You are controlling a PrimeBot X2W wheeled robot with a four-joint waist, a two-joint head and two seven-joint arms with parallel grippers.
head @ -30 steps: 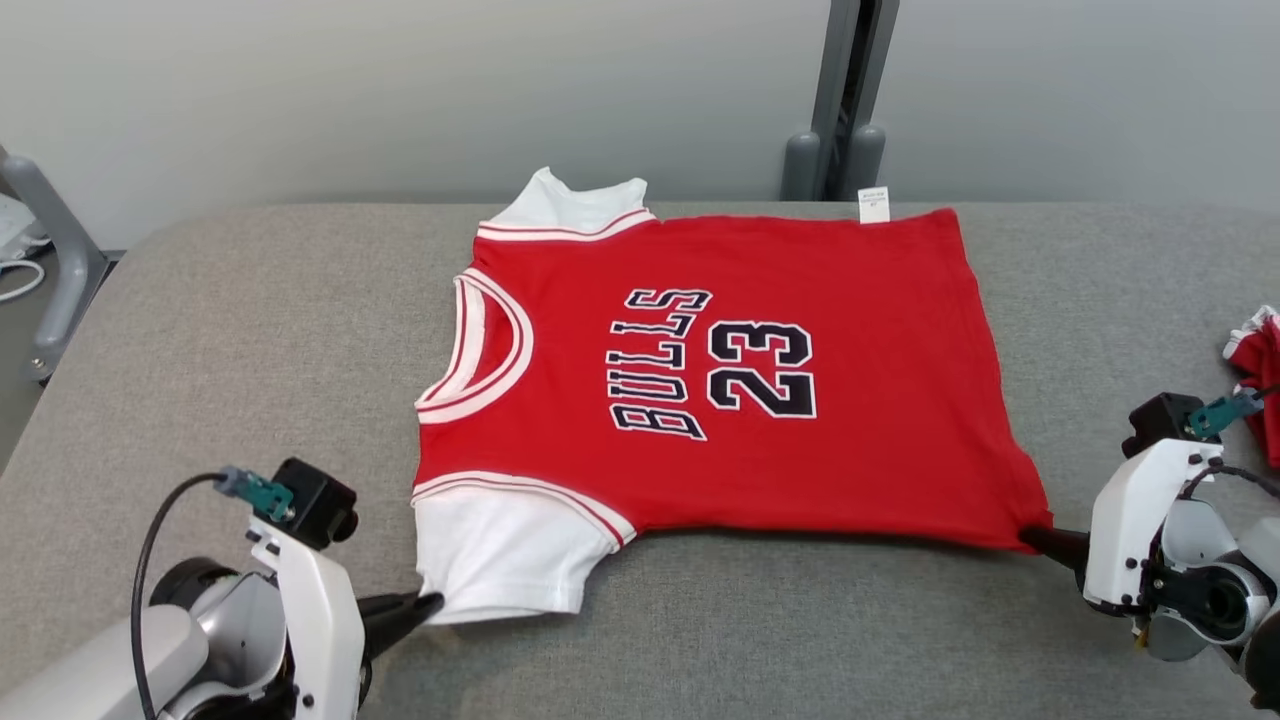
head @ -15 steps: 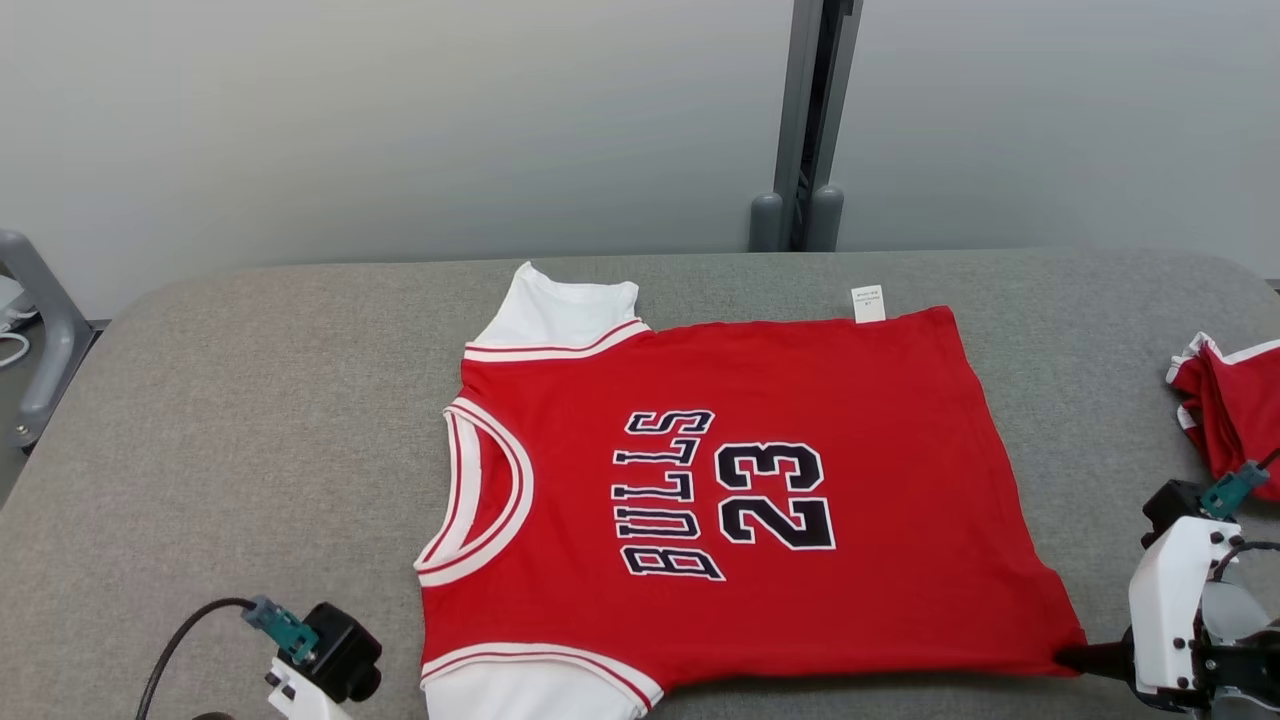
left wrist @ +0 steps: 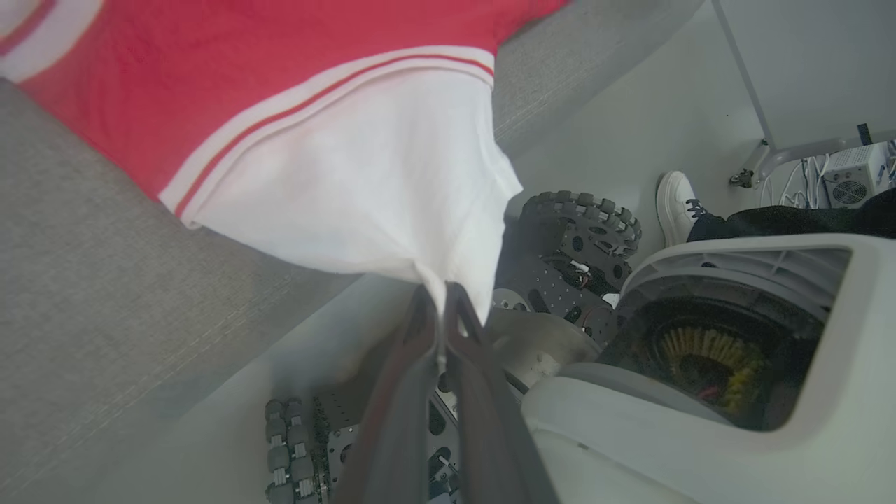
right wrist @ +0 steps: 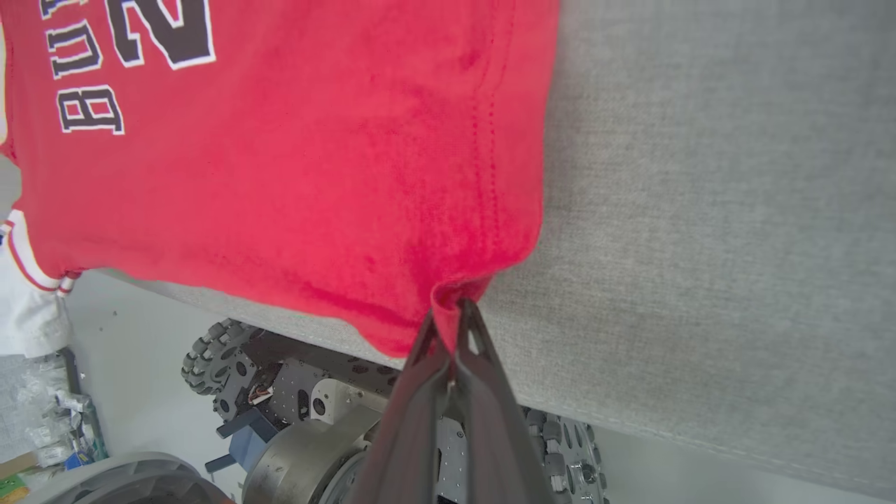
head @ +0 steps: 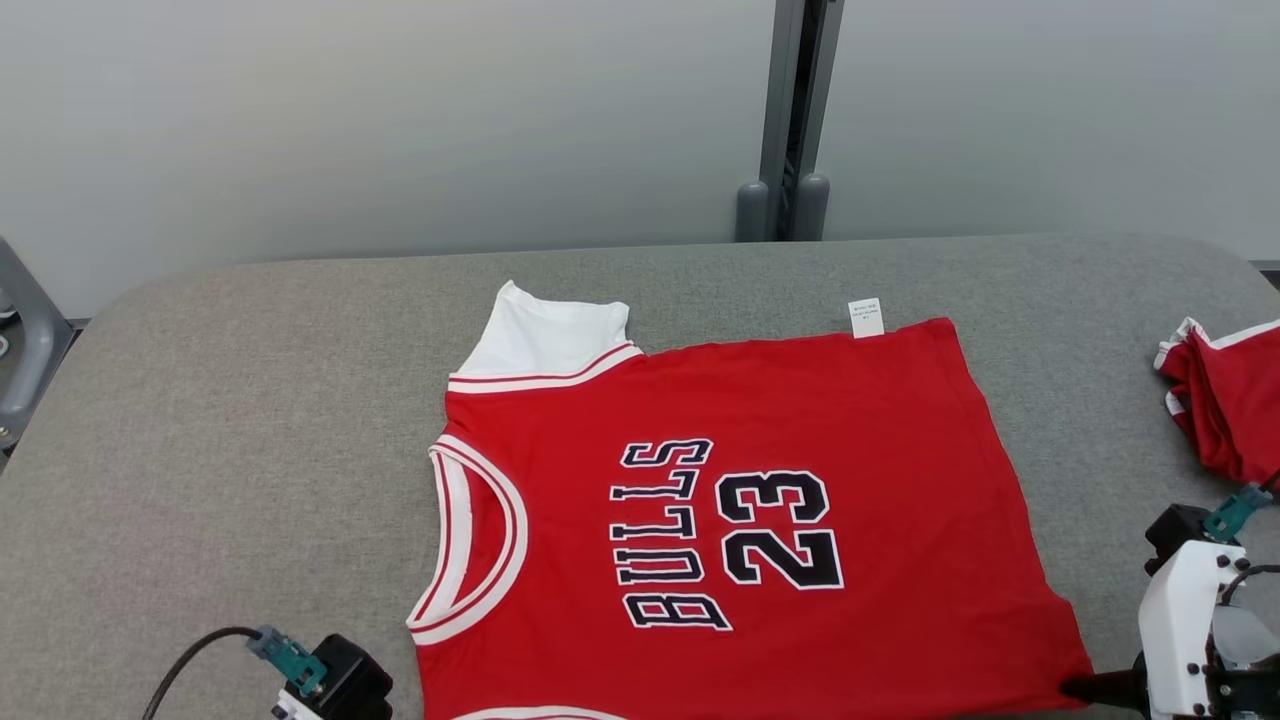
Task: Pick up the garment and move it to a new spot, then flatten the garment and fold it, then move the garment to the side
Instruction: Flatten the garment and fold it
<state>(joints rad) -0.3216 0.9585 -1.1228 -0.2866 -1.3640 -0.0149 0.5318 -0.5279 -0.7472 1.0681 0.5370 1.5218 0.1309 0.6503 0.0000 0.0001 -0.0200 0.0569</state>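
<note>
In the left wrist view, the left gripper [left wrist: 441,301] has its two fingers pressed together on the edge of the white sleeve [left wrist: 364,189], near the middle of the picture. In the head view, the garment [head: 740,500] lies flat in the middle of the grey table [head: 250,400], letters up. A small white tag [head: 866,318] is at its top edge. At the lower right, the right gripper [right wrist: 448,318] pinches the garment's red corner tight. Another red cloth [head: 1225,400] sits at the far right, apart from it.
</note>
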